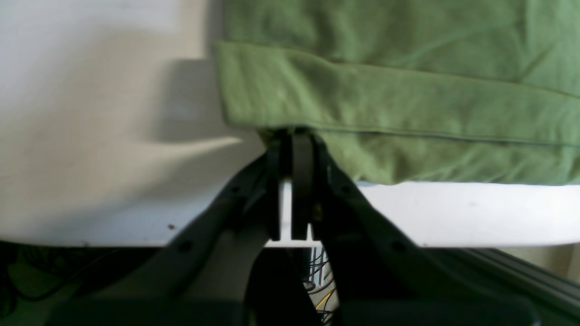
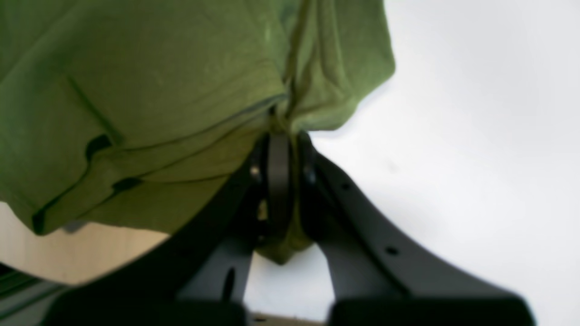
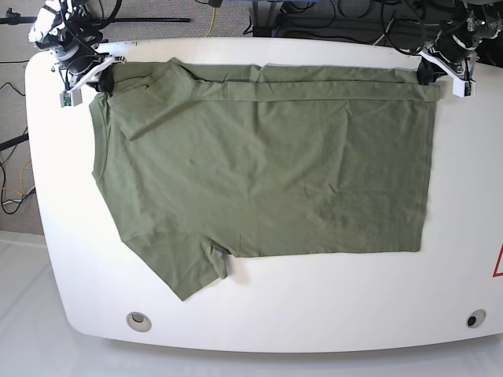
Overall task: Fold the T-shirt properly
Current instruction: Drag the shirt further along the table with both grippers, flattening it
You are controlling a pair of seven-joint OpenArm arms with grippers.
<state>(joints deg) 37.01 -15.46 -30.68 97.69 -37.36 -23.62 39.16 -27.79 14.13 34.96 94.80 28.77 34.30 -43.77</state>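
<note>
The olive-green T-shirt [image 3: 259,181] is held up by its far side, its near part on the white table [image 3: 259,314], hem to the right and neck to the left. One sleeve [image 3: 192,267] sticks out toward the near edge. A narrow strip along the far side is folded over onto the body. My left gripper [image 3: 428,73] sits at the far right corner, shut on the hem corner of the T-shirt [image 1: 385,108], as the left wrist view shows at the gripper [image 1: 290,136]. My right gripper [image 3: 104,80] is at the far left, and its wrist view shows the gripper [image 2: 281,133] shut on bunched fabric of the T-shirt [image 2: 158,81] near the far sleeve.
Both grippers work close to the table's far edge [image 1: 453,242], beyond which cables [image 3: 346,16] and stands lie. Two round holes [image 3: 139,320] [image 3: 475,319] sit near the front edge. A red mark [image 3: 498,263] shows at the right edge.
</note>
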